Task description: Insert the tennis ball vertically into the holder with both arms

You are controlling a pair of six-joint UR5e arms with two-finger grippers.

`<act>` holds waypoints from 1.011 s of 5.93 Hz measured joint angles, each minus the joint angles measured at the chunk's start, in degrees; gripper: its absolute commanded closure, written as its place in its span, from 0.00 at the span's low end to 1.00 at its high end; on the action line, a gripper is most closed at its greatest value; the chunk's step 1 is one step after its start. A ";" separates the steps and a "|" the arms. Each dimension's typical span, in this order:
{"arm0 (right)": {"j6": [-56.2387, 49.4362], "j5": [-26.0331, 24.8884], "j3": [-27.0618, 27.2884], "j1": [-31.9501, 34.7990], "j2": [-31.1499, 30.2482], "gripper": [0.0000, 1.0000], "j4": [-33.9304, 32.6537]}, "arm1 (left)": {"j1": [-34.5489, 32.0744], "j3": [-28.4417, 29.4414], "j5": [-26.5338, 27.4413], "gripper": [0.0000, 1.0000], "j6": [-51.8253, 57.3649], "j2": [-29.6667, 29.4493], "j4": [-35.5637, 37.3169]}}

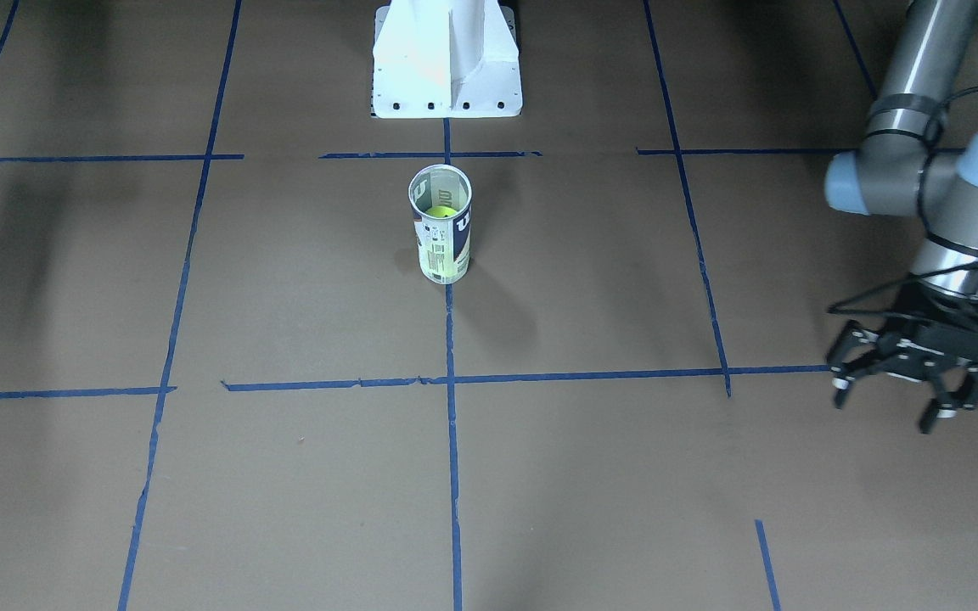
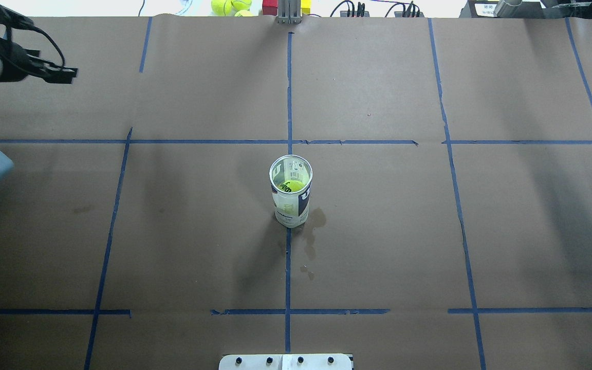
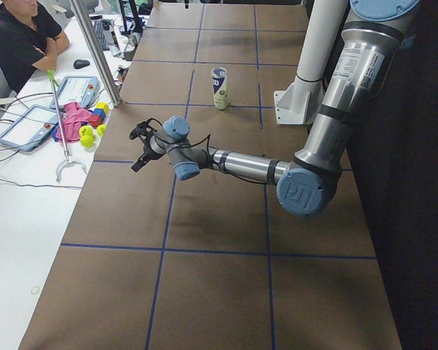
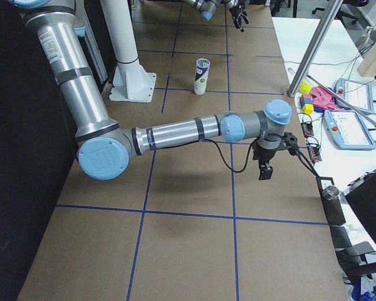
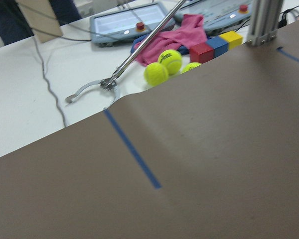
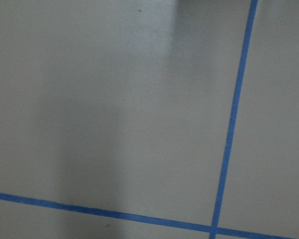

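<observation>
The clear holder (image 2: 290, 205) stands upright mid-table; the tennis ball (image 2: 294, 185) sits inside, depth seemingly low.

Brown paper cover (image 2: 378, 77) over table, gridded with blue tape (image 2: 288, 87). Dark stains (image 2: 316, 221) on paper near centre. On white bench (image 5: 30, 109) beyond far edge:
- three spare balls (image 5: 162, 67), touching
- pink cloth (image 5: 177, 30)
- red block (image 5: 201, 52), blue block (image 5: 218, 46) and yellow block (image 5: 232, 38) in a row
- metal reacher tool (image 5: 97, 85)
- pendant tablet (image 5: 124, 22)

Aluminium post (image 5: 265, 20) at paper edge. Seated person (image 3: 25, 40) in black shirt, arms folded.
</observation>
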 measured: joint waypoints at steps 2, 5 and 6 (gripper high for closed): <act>-2.26 1.13 -8.43 0.99 -0.34 0.00 8.27 | -9.62 -1.21 -14.97 0.00 1.03 0.34 11.21; -2.52 2.33 -10.59 2.65 -1.18 0.00 11.70 | -17.94 -3.21 -19.99 0.00 21.09 4.95 24.56; -2.71 3.58 -9.97 3.02 -2.37 0.00 12.19 | -18.66 -3.24 -21.35 0.00 26.39 5.73 29.08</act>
